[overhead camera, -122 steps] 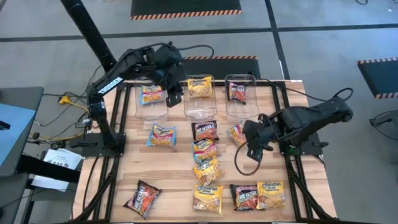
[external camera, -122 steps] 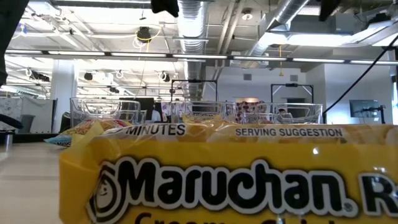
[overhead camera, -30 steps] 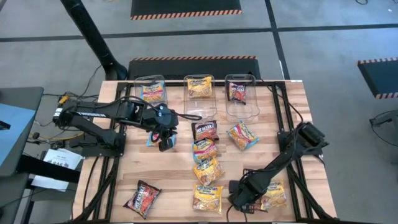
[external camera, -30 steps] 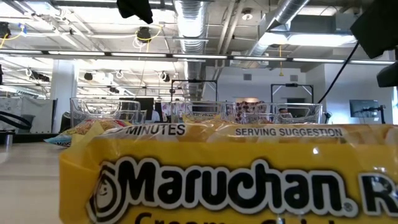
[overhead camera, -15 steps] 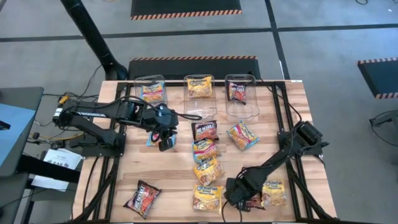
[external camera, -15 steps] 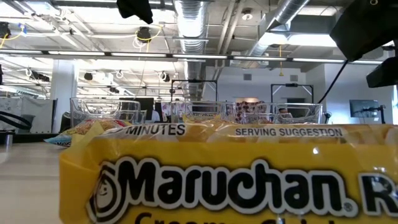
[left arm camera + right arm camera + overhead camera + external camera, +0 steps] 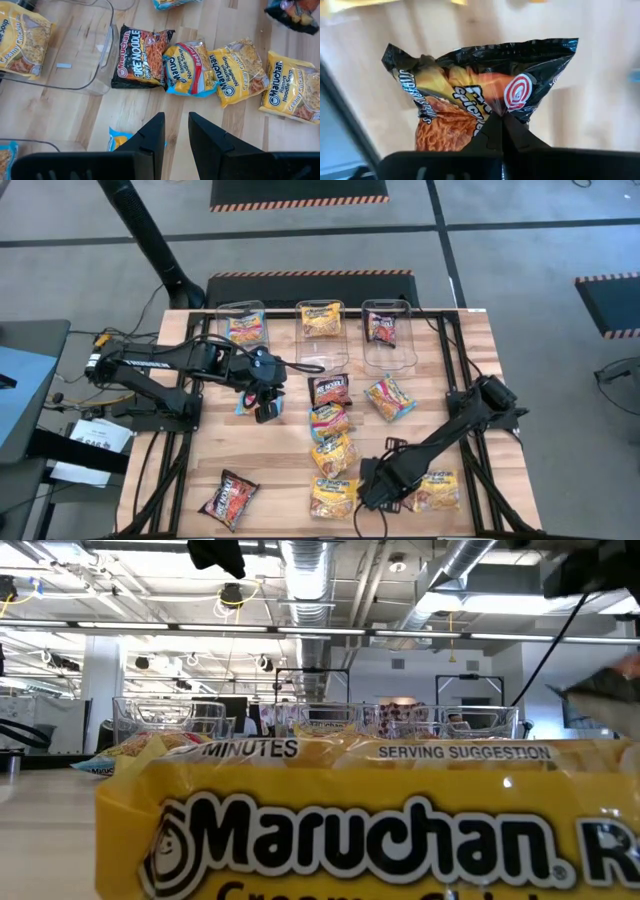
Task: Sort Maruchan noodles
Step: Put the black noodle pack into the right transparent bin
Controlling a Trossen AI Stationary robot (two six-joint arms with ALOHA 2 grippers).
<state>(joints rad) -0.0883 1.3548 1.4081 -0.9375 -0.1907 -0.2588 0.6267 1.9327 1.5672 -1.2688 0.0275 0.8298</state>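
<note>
Three clear bins (image 7: 322,330) line the table's far edge, one packet in each. On the open wood the high view shows about nine loose packets. The left gripper (image 7: 262,405) hovers over a blue packet (image 7: 121,139), fingers slightly apart, holding nothing. The right gripper (image 7: 501,131), near the front edge, pinches a black-red packet (image 7: 480,95) across its middle, bunching it up.
</note>
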